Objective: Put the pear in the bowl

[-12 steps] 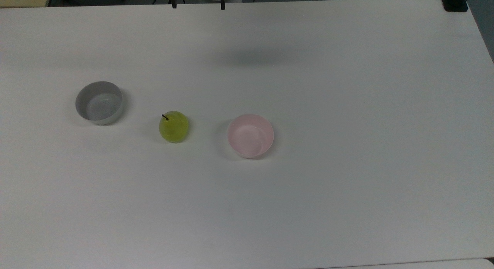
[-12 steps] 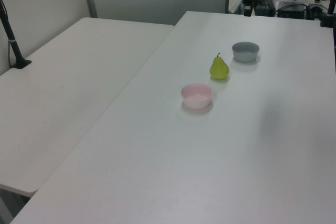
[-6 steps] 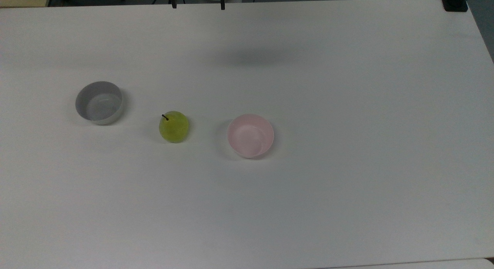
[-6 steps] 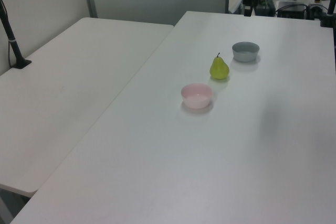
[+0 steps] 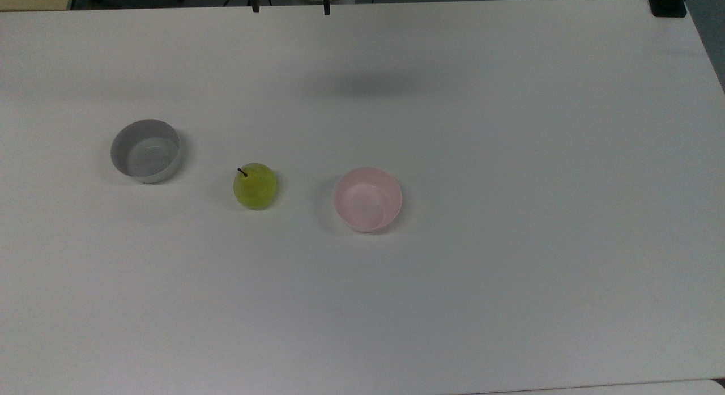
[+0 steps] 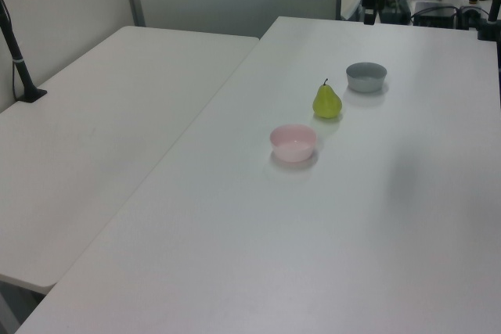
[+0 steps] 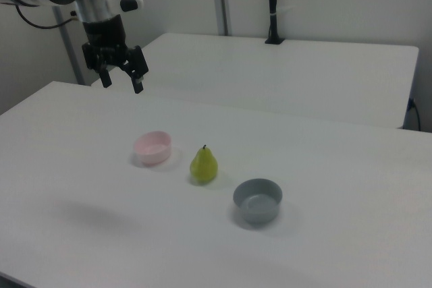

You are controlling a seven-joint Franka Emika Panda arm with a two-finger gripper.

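The yellow-green pear [image 5: 255, 185] [image 6: 327, 102] [image 7: 204, 165] stands upright on the white table, its dark stem up. The pale pink bowl [image 5: 367, 199] [image 6: 293, 142] [image 7: 153, 148] sits empty a short way to the top view's right of it. My gripper [image 7: 121, 84] hangs open high above the table in the right view, up and to the left of the pink bowl, holding nothing. Its two fingertips [image 5: 255, 8] poke in at the top edge of the top view.
A grey bowl [image 5: 146, 151] [image 6: 366, 77] [image 7: 257, 201] stands empty on the pear's other side, so the three things form a row. A second white table [image 6: 94, 123] adjoins this one. A black post [image 7: 272, 5] stands on it.
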